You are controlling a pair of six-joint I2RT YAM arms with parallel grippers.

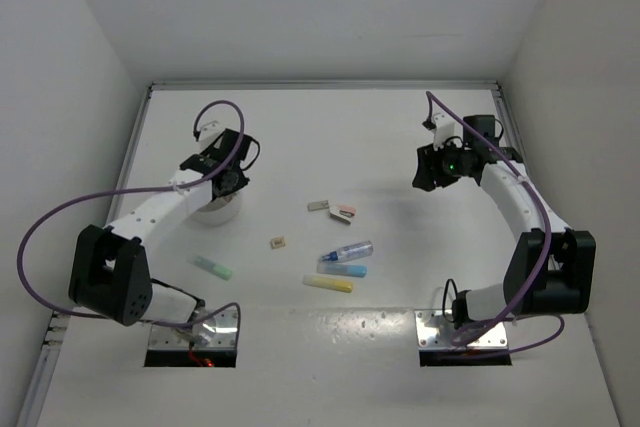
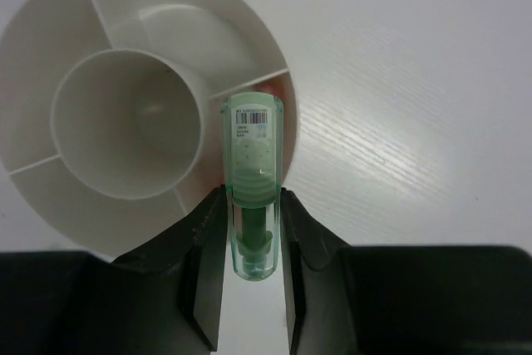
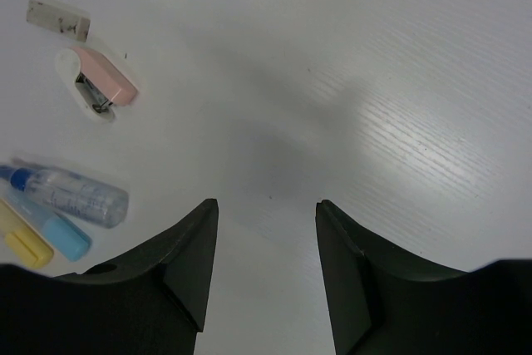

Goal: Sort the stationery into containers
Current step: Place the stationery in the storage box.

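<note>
**Green marker poised over the dish, right hand idle**

*Top view.* My left hand (image 1: 222, 190) hangs directly above the white dish (image 1: 212, 215) at the left of the surface (image 1: 400, 147), placed there, I judge, so its load can drop into a compartment. My right hand (image 1: 432, 172) hovers over bare surface at the far right, well apart from everything, which keeps it out of the left arm's way. The unsorted stationery lies mid-surface: a mint marker (image 1: 213, 267) alone on the left, a tan eraser (image 1: 278, 242), a grey eraser (image 1: 319, 206) just beside a small pink stapler (image 1: 343, 212), and a close cluster of a clear blue-capped tube (image 1: 348, 251), a light-blue marker (image 1: 343, 269) and a yellow marker (image 1: 328, 284).

*Left wrist view.* The fingers are closed partway onto a green marker (image 2: 252, 147), gripped near one end so that its barcoded end projects forward. That end sits above an outer compartment on the dish's right side, beside the round central well. The marker is above the dish, not in it.

*Right wrist view.* The fingers stand moderately apart with nothing between them, only bare surface below. The erasers, stapler and marker cluster lie off to the camera's left.

*Setting.* The surface is white with a faint linear grain and soft glare. Plain white walls (image 1: 300, 7) enclose it on three sides.
</note>
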